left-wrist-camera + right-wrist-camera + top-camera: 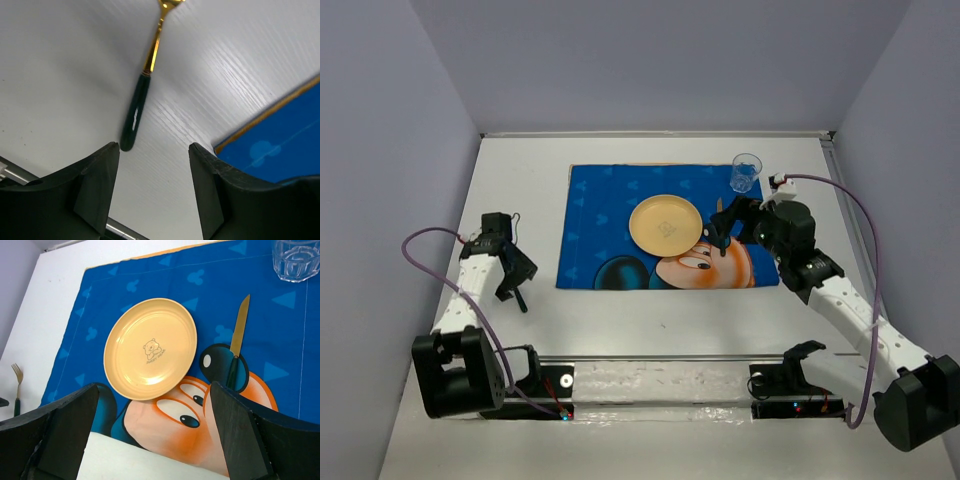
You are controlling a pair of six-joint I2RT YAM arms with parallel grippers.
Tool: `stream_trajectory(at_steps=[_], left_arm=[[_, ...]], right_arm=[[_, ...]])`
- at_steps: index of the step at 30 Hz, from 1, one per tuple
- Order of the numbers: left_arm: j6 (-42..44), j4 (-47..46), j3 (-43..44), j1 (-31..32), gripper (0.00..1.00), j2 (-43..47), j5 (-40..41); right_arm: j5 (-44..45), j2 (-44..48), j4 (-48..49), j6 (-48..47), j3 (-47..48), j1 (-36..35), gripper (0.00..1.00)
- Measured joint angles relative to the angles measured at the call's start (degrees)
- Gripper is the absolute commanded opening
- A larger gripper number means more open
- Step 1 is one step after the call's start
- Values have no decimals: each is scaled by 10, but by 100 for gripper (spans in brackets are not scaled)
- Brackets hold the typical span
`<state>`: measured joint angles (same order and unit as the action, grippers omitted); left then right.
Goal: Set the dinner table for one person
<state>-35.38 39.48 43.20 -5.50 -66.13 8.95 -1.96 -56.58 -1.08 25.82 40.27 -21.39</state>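
Observation:
The white dinner table carries a blue cartoon-mouse placemat. On the mat lie a yellow plate, a clear glass at the far right corner, and a gold knife with a dark handle right of the plate. A gold fork with a dark green handle lies on the bare table left of the mat, also in the right wrist view. My left gripper is open and empty, its fingertips just short of the fork's handle end. My right gripper is open and empty above the mat's right part.
Pale lavender walls close in the table at left, back and right. A metal rail runs along the near edge between the arm bases. Purple cables loop off both arms.

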Motion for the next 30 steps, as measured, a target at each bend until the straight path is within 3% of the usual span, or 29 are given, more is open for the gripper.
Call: stream_trajectory(at_steps=[4, 7, 14, 16, 19, 30], left_arm=[[19, -22, 0, -63, 62, -52, -4], [35, -42, 0, -95, 55, -77, -17], [49, -99, -8, -99, 38, -143, -48], [51, -115, -10, -100, 27, -158, -48], [53, -134, -11, -104, 0, -160, -49], [75, -151, -4, -109, 0, -128, -54]], right_arm=[[2, 10, 0, 0, 0, 0, 97], [2, 10, 0, 0, 0, 0, 97], [0, 10, 0, 0, 0, 0, 97], [0, 10, 0, 0, 0, 0, 97], [0, 10, 0, 0, 0, 0, 97], [2, 0, 0, 0, 0, 0, 96]])
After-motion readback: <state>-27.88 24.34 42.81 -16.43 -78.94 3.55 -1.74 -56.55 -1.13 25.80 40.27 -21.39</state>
